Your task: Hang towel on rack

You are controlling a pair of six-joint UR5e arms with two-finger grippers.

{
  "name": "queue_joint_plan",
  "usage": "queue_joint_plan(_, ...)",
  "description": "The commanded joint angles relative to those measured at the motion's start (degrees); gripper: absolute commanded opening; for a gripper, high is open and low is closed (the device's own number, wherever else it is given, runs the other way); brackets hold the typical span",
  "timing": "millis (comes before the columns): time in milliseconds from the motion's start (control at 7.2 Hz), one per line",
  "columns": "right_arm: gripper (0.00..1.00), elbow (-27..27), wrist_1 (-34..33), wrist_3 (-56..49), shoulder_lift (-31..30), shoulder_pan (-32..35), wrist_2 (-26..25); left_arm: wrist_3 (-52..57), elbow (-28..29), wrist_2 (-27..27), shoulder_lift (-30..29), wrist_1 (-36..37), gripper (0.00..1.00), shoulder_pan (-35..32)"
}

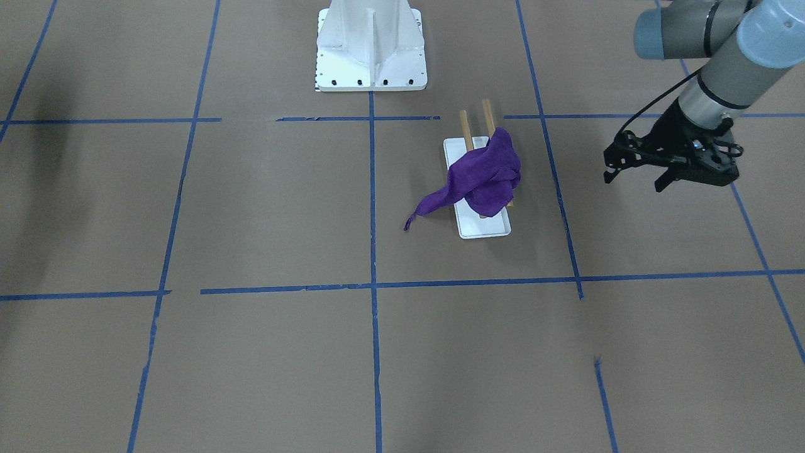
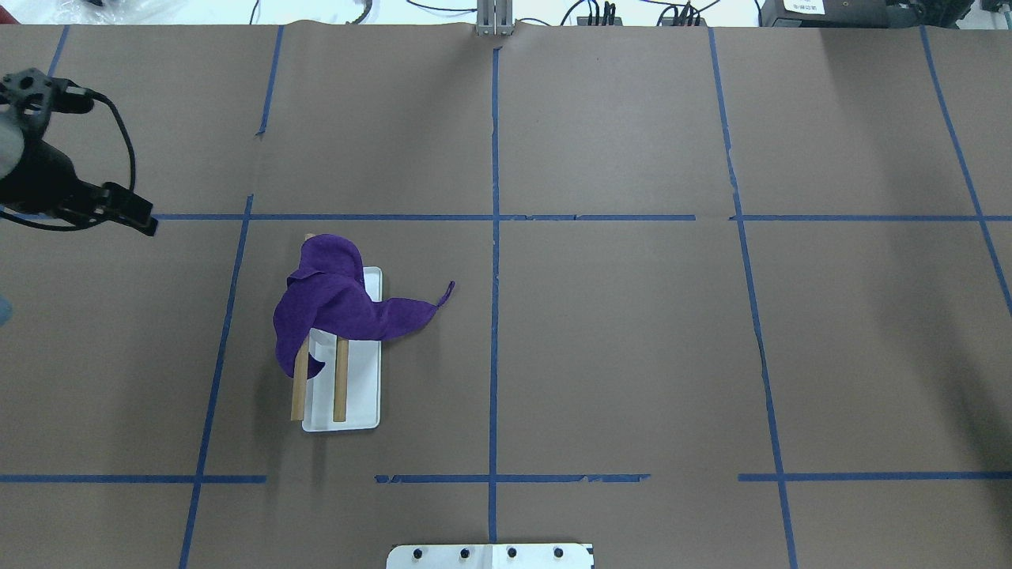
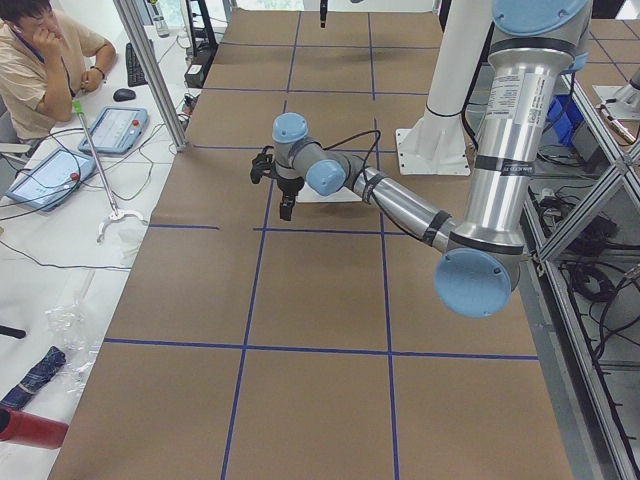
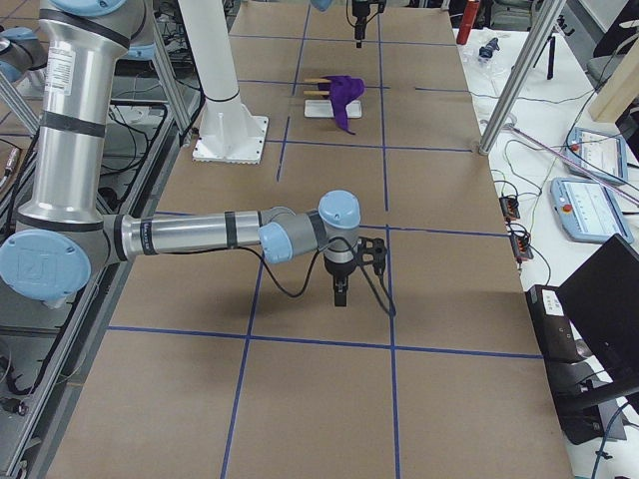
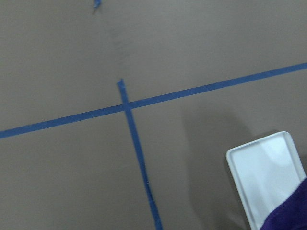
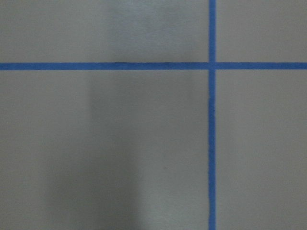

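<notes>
Since the towel [image 1: 487, 173] lies draped over the rack [image 1: 481, 226], well apart from the left claw [image 1: 634, 179], that claw hangs spread and empty; hanging looks done.

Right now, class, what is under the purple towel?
The purple towel drapes over two wooden dowels and part of the white tray below them. Whatever joins the dowels beneath the cloth is covered and cannot be seen.

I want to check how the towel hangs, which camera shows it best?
Overhead exterior: the towel shows whole, draped across the rack, one tail trailing off. Front-facing shows it similarly; exterior right, small and far; left wrist, only a corner; the other two, not at all.
</notes>
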Motion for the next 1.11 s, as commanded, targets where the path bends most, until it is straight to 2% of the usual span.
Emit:
queue_joint_plan(0,1.0,-5.79,-0.46,-10.78,-0.39,9.74,4.39,14.86,4.02,-0.56,3.6,5.63,1.0,-11.14)
queue_joint_plan(139,1.0,-5.8,-0.73,-12.84,-1.08,11.0,4.14,22.15,7.1,-0.74,5.36,5.72,1.0,-16.76)
queue_joint_plan(417,1.0,-5.54,-1.17,-12.6,-0.65,11.01,2.56,30.36,7.3,-8.52,12.03,5.19,1.0,-22.77)
queue_joint_plan(972,1.0,-5.45,-1.61,-11.89,-0.47,10.22,1.94,31.98,7.21,-8.13,13.99,7.22,1.0,-24.81)
